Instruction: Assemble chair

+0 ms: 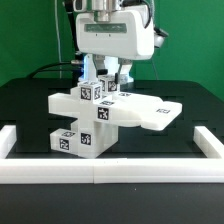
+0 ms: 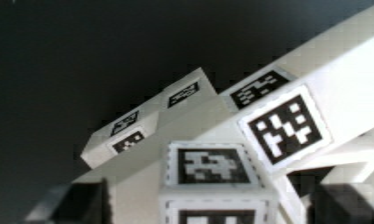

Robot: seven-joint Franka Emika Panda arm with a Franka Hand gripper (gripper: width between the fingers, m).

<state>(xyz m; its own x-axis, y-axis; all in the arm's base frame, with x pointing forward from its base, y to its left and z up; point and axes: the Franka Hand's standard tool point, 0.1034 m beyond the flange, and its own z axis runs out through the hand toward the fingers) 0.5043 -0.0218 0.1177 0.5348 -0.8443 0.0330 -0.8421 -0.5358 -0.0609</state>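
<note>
The chair parts (image 1: 92,112) stand joined mid-table as a stack of white tagged blocks and bars, with a flat slab (image 1: 152,113) reaching toward the exterior view's right. My gripper (image 1: 108,76) hangs straight above the stack, jaws open and straddling an upright tagged bar (image 1: 109,86). In the wrist view the same bar (image 2: 216,168) sits between the two dark fingers (image 2: 68,205), with a gap on each side. More tagged white bars (image 2: 282,115) slant away behind it.
A long low white border rail (image 1: 100,172) runs along the front of the black table and up both sides (image 1: 205,142). Cables hang behind the arm against a green backdrop.
</note>
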